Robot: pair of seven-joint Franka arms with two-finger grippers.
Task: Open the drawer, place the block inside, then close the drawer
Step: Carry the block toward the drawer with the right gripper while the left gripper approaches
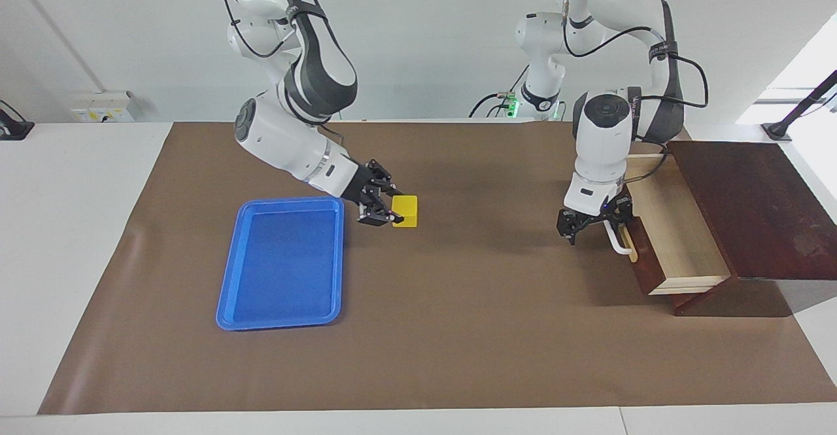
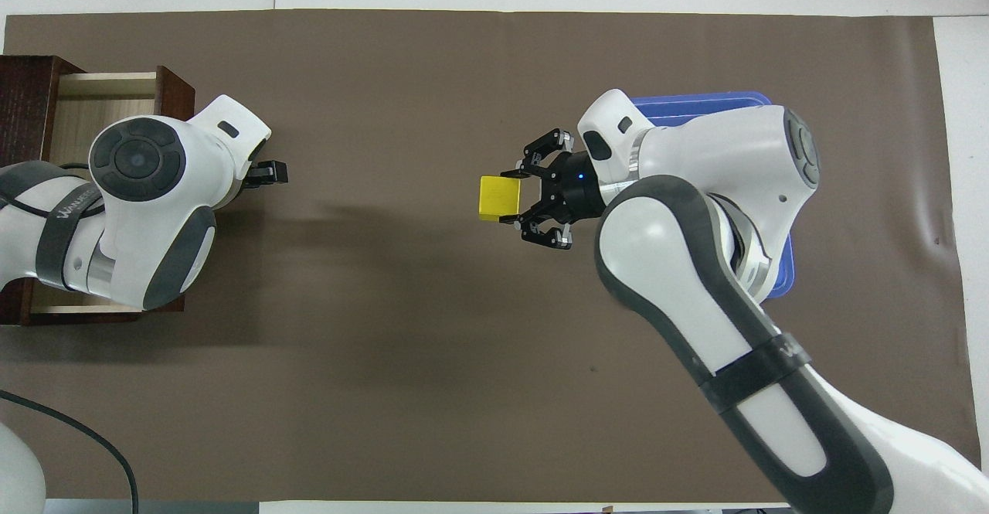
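Brown mat point(image 1: 458, 330) — blue tray point(image 1: 281, 278), open drawer point(image 1: 673, 232)

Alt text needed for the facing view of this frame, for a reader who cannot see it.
The right gripper holds the yellow block in the air over the brown mat, beside the empty blue tray. At the left arm's end of the table, the left gripper is at the white handle of the drawer, which stands pulled open.
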